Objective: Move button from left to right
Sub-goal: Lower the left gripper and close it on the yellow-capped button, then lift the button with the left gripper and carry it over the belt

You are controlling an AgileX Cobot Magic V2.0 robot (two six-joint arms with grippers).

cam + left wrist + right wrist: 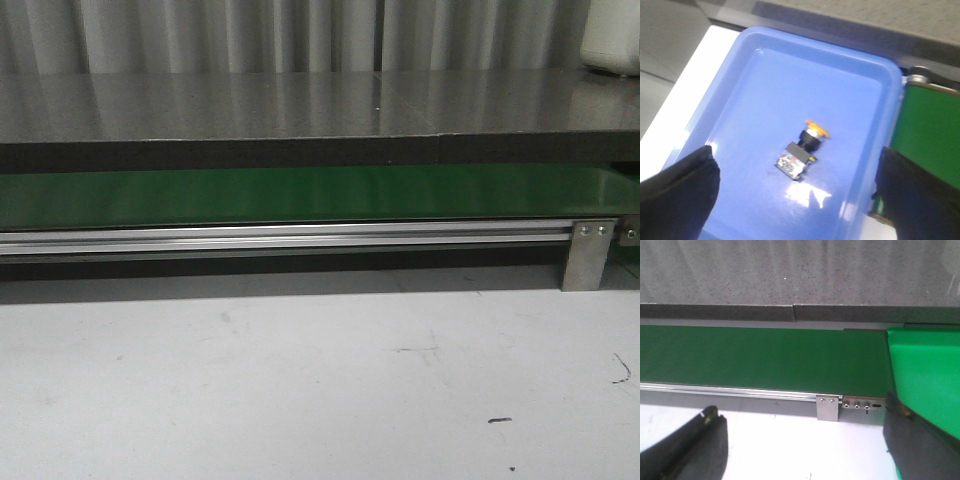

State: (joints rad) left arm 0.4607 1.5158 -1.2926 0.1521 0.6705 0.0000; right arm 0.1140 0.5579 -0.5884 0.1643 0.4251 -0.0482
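The button (801, 148), black body with a round orange-yellow cap, lies on its side in a blue tray (760, 80) in the left wrist view. My left gripper (797, 190) hangs open above the tray, its fingers wide on either side of the button and clear of it. My right gripper (802, 440) is open and empty over the white table, just in front of the green belt (760, 357). The front view shows the belt (300, 195) bare, with no gripper and no button in sight.
An aluminium rail (280, 238) with a metal bracket (588, 255) runs along the belt's front edge. A bright green bin (925, 370) stands at the belt's right end. A dark shelf (300, 110) runs behind the belt. The belt's left end (930, 125) borders the tray.
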